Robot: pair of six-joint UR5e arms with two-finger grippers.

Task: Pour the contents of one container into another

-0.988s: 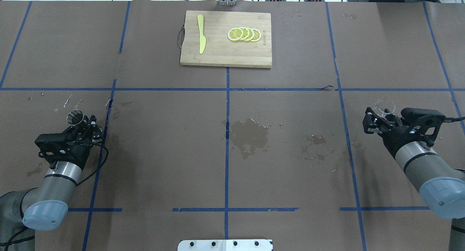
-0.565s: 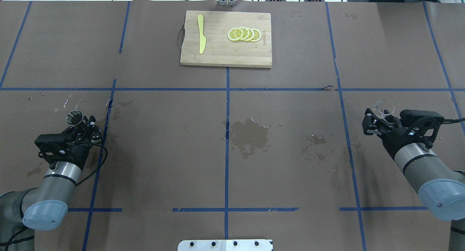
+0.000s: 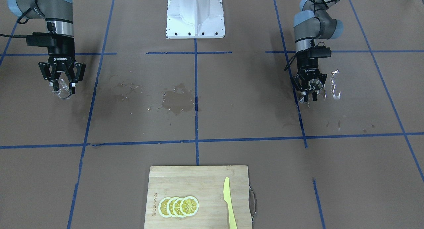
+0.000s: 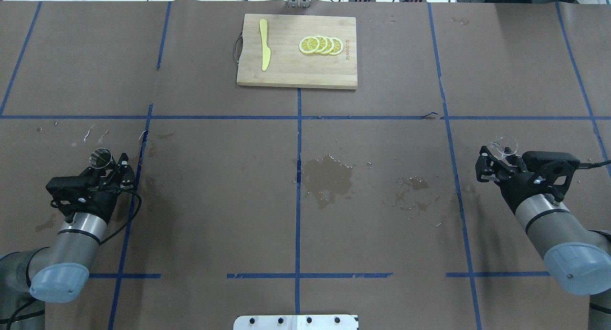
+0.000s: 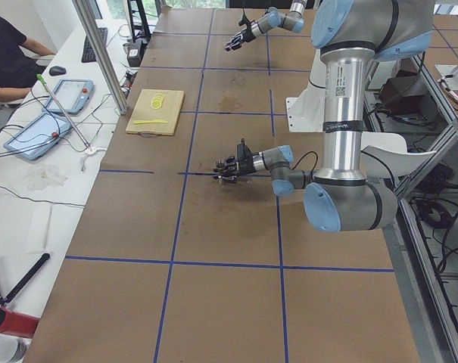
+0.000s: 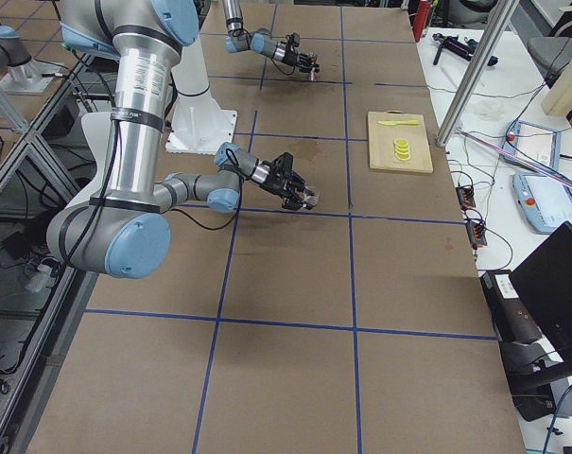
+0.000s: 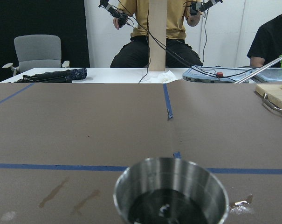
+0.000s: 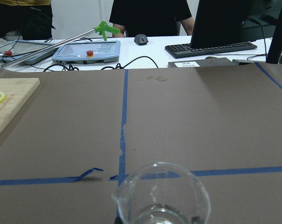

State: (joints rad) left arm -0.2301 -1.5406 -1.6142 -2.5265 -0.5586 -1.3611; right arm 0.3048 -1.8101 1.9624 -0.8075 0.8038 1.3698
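The metal cup point(image 4: 99, 157) sits upright at the left end of the table, being let go by the left gripper point(image 4: 110, 165). Its inside looks dark with a small glint at the bottom, and whether it holds liquid cannot be told. The clear glass beaker point(image 4: 505, 145) with a pour spout is at the right end, well apart from the cup and also upright, in the right gripper point(image 4: 496, 155).

Between the two containers, dark wet patches point(image 4: 327, 175) and scattered droplets lie flat on the brown paper cover point(image 4: 215, 201), on both sides of the blue tape line point(image 4: 298, 215) down the middle. At the far middle of the table is a wooden cutting board point(image 4: 296, 72) carrying a yellow knife point(image 4: 264, 46) on its left and a fan of lemon slices point(image 4: 321, 45) on its right. Past the far edge, people point(image 7: 150, 28) sit at a white desk point(image 8: 131, 51) with a tablet, keyboard and cables.

The left fingers are opening on either side of the cup. The right fingers point(image 3: 71, 86) are set wider, pinching the beaker from either side. Neither wrist view shows the pads themselves.
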